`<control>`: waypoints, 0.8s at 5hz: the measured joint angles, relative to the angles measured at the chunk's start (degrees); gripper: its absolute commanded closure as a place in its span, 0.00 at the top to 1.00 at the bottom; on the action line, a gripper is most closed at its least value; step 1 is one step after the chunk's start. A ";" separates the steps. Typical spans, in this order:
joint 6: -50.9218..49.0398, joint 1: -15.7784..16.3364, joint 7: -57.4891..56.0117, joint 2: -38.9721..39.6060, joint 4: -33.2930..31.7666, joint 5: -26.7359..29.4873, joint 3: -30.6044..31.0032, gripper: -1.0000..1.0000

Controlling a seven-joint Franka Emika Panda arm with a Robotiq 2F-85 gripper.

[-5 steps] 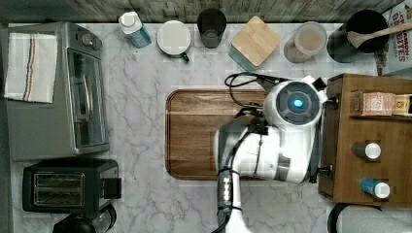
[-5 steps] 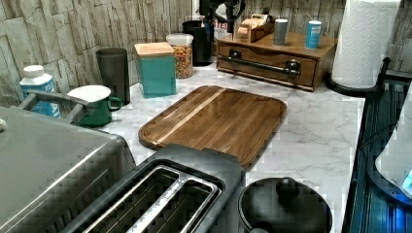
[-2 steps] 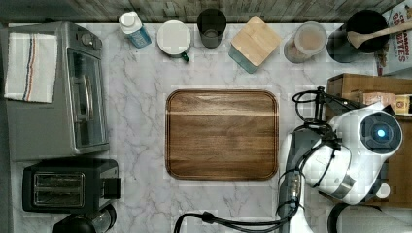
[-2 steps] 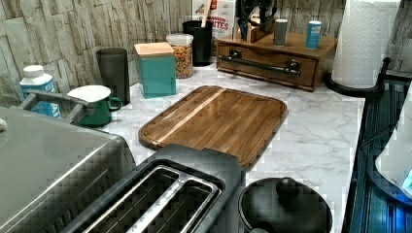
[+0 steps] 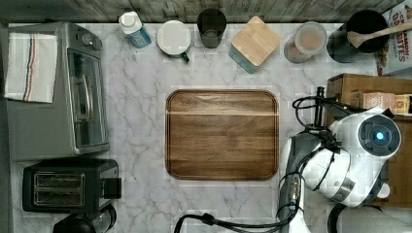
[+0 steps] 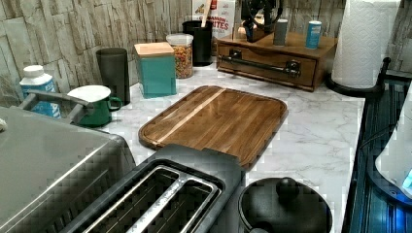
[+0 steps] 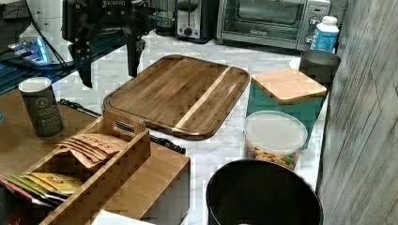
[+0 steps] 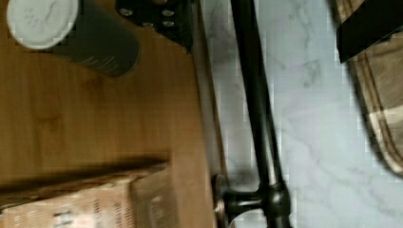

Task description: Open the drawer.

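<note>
Now shifted over the cabinet, off the tray (image 5: 222,134); gripper (image 7: 109,58) spread wide above the handle (image 8: 256,109), drawer (image 6: 267,68) still closed.

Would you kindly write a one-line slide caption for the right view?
Open gripper poised above the closed drawer's black bar handle, beside the wooden tray.

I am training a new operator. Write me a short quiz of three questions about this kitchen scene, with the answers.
1. True or false: the drawer is already pulled out.
2. The gripper is: A) shut on the handle; B) open, holding nothing; C) holding a cup.
3. What flat thing lies on the counter in front of the drawer?

Key: 1 false. 2 B. 3 the wooden tray.
</note>
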 measured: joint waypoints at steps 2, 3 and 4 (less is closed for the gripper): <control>3.89 0.63 -0.06 -0.21 -1.01 -0.11 2.57 1.00; 7.25 0.55 -0.08 1.66 -1.01 -0.10 2.36 1.00; 7.97 0.58 -0.67 4.15 -0.90 -0.10 1.48 1.00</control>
